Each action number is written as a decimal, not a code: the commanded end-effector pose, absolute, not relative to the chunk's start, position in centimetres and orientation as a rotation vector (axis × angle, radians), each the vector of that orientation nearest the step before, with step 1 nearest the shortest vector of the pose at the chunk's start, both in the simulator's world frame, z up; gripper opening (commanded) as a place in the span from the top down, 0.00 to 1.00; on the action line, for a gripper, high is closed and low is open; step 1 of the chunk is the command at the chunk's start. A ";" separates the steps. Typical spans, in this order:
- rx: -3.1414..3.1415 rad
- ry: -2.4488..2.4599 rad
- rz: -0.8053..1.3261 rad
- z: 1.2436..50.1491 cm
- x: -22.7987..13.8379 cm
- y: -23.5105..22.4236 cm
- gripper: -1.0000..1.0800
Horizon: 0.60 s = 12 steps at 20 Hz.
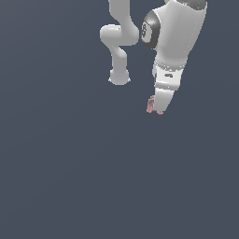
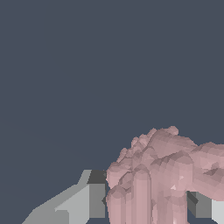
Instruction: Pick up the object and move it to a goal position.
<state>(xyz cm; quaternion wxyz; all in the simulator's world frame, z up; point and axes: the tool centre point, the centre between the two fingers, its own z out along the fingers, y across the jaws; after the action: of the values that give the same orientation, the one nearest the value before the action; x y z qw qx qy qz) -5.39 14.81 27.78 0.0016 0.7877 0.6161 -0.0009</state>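
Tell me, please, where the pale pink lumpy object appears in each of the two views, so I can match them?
Exterior view: the pink object sits at the tip of the white hand, right of centre, above the middle.
Wrist view: the pink object fills the lower right, a grey finger on one side and another at the frame edge.
Shared landmark: the hand's fingers flanking the object.

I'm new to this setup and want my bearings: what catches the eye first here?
The white gripper at the arm's tip, high in the exterior view, with a small pink lumpy object between its fingers. In the wrist view that ridged pink object looms large between grey fingertips. The background is plain dark blue-grey.
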 end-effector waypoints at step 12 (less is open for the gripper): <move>2.476 1.933 -0.001 34.4 -7.9 19.9 1.00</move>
<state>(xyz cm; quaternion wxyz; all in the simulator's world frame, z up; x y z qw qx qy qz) -7.83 19.66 34.12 0.0004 0.7878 0.6159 0.0003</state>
